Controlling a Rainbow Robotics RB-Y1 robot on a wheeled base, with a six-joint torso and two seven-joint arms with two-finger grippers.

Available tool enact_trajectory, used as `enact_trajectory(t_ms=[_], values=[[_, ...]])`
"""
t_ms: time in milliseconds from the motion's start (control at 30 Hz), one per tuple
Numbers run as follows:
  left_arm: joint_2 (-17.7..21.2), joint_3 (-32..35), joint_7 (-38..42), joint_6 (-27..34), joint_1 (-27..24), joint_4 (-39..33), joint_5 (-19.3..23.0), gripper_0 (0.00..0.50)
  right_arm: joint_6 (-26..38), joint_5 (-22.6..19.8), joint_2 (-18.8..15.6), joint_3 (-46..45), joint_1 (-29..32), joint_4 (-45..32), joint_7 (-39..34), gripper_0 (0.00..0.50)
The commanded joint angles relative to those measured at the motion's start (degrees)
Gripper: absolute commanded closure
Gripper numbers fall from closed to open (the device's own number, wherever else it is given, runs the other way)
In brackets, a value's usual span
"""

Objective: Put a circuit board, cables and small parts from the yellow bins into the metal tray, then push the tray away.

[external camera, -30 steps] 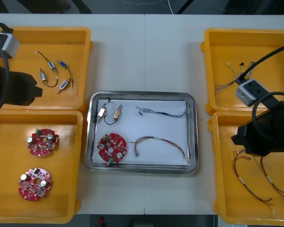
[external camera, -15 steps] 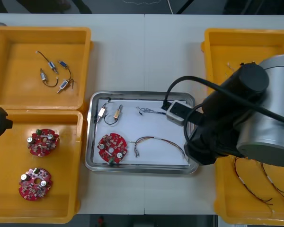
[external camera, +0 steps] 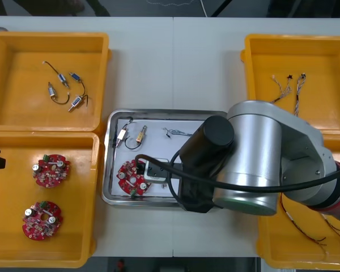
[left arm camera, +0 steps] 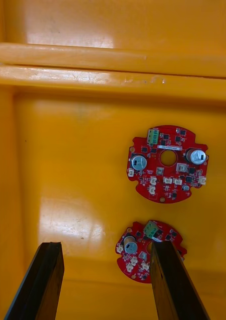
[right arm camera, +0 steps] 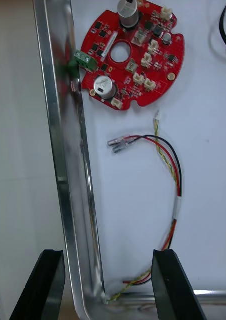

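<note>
Front view: the right arm (external camera: 243, 164) covers the right half of the metal tray (external camera: 110, 170). It hides its own gripper and most of the cables there. A blue and white cable (external camera: 178, 133) pokes out partway, and the circuit board (external camera: 130, 177) is half covered by the wrist. Small metal parts (external camera: 140, 135) are clear to see in the tray's far corner.

Right wrist view: the right gripper (right arm camera: 106, 255) is spread wide and holds nothing, and it straddles the tray rim. One finger (right arm camera: 47, 280) is outside over the table (right arm camera: 17, 150); the other is inside over the white liner (right arm camera: 208, 150). The red and yellow cable (right arm camera: 177, 185) lies just beyond the inside finger, its tail running into the tray corner between the fingers. The circuit board lies farther out past the fingertips, its green connector at the rim. A black cable (right arm camera: 224, 30) is cut off at the edge.

The left gripper (left arm camera: 105, 247) is also spread and empty, over a yellow bin (left arm camera: 67, 150). Two spare boards (left arm camera: 167, 162) lie beyond it, the nearer one partly behind a finger.
</note>
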Motion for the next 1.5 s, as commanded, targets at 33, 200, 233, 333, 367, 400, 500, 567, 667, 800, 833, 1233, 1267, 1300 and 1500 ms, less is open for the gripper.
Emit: enact_trajectory(t_ms=[33, 200, 233, 333, 367, 400, 500, 567, 667, 800, 833, 1233, 1267, 1300, 1500], values=[[2.4, -1.5, -5.4, 0.3, 1.7, -1.8, -0.2, 0.000, -3.3, 3.2, 2.5, 6.2, -1.8, 1.3, -1.1, 0.000], [2.4, -1.5, -5.5, 0.3, 2.4, -1.8, 0.3, 0.000, -5.3, 5.7, 3.8, 9.8, -1.8, 2.6, -1.3, 0.000], [2.4, -1.6, -5.5, 0.3, 2.4, -1.8, 0.4, 0.000, -5.3, 6.4, 4.1, 10.5, -1.8, 3.0, -1.4, 0.000], [2.4, -1.7, -5.4, 0.3, 2.4, -1.8, 1.0, 0.000, -5.3, 8.0, 4.8, 12.5, -1.8, 4.2, -1.5, 0.000], [2.4, -1.7, -5.5, 0.3, 2.3, -1.8, 1.1, 0.000, -5.4, 8.9, 5.0, 13.2, -1.8, 4.5, -1.5, 0.000], [2.4, -1.7, -5.5, 0.3, 2.3, -1.8, 1.1, 0.000, -5.4, 9.2, 5.2, 13.4, -1.8, 4.8, -1.5, 0.000], [2.4, -1.7, -5.5, 0.3, 2.3, -1.8, 1.1, 0.000, -6.1, 10.4, 6.0, 14.7, -1.8, 6.0, -1.6, 0.000], [2.4, -1.7, -5.5, 0.3, 2.3, -1.8, 1.1, 0.000, -7.0, 10.8, 6.5, 15.2, -1.8, 7.1, -1.6, 0.000], [2.4, -1.7, -5.5, 0.3, 2.3, -1.8, 1.1, 0.000, -7.4, 11.2, 7.1, 15.8, -1.8, 8.8, -1.5, 0.000], [2.4, -1.7, -5.5, 0.3, 2.3, -1.8, 1.1, 0.000, -9.0, 13.5, 7.1, 17.8, -1.8, 10.7, -1.6, 0.000], [2.4, -1.7, -5.5, 0.3, 2.3, -1.8, 1.1, 0.000, -9.6, 14.2, 7.2, 18.1, -1.8, 11.3, -1.6, 0.000], [2.4, -1.7, -5.5, 0.3, 2.3, -1.8, 1.1, 0.000, -10.3, 14.4, 7.7, 18.5, -1.8, 13.5, -1.6, 0.144], [2.4, -1.7, -5.5, 0.3, 2.3, -1.8, 1.1, 0.000, -10.3, 14.3, 7.8, 18.5, -1.8, 13.5, -1.6, 0.210], [2.4, -1.7, -5.5, 0.3, 2.3, -1.8, 1.1, 0.000, -10.2, 14.4, 7.8, 18.5, -1.8, 13.5, -1.6, 0.336], [2.4, -1.7, -5.5, 0.3, 2.3, -1.8, 1.1, 0.000, -10.3, 15.7, 7.8, 18.5, -1.8, 13.1, -1.7, 0.500]])
